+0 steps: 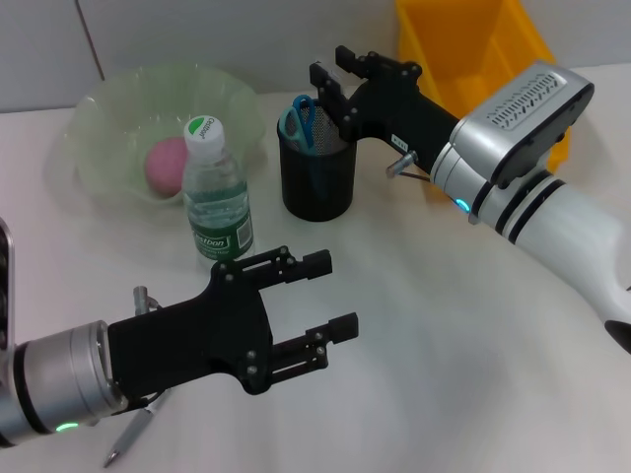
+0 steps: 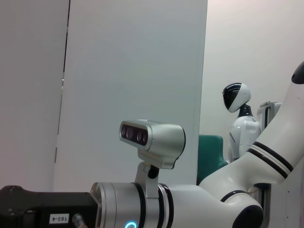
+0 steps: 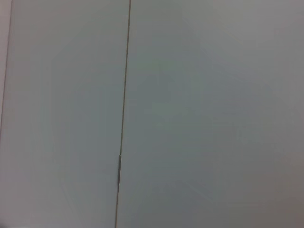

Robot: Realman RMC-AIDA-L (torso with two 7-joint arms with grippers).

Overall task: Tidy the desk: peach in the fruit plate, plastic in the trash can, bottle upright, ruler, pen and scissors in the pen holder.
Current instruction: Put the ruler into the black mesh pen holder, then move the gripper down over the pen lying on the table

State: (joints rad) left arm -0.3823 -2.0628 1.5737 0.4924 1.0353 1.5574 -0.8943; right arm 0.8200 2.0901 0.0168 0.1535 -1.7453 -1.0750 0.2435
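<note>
Left gripper (image 1: 320,310) hovers over the near-left of the white desk (image 1: 444,325), fingers spread, nothing between them; probably lined up for the silver pen (image 1: 128,439) lying flat under its forearm at the near edge, the one item I can see still loose. Far left, the translucent green fruit plate (image 1: 108,118) holds the pink peach (image 1: 168,166), so that part looks done. Just right of it and nearer, the clear plastic water bottle with white cap (image 1: 215,197) stands upright, also done. Centre-far, the black mesh pen holder (image 1: 317,182) has the blue-handled scissors (image 1: 306,116) in it, handles up; can't tell if the ruler's inside. Right gripper (image 1: 330,84) sits at the holder's far-right rim, fingers nearly closed, empty, likely placed for a drop-in. Behind its arm at far right, the yellow plastic trash can (image 1: 473,39); contents hidden. Wrist views show only walls and robot body.
</note>
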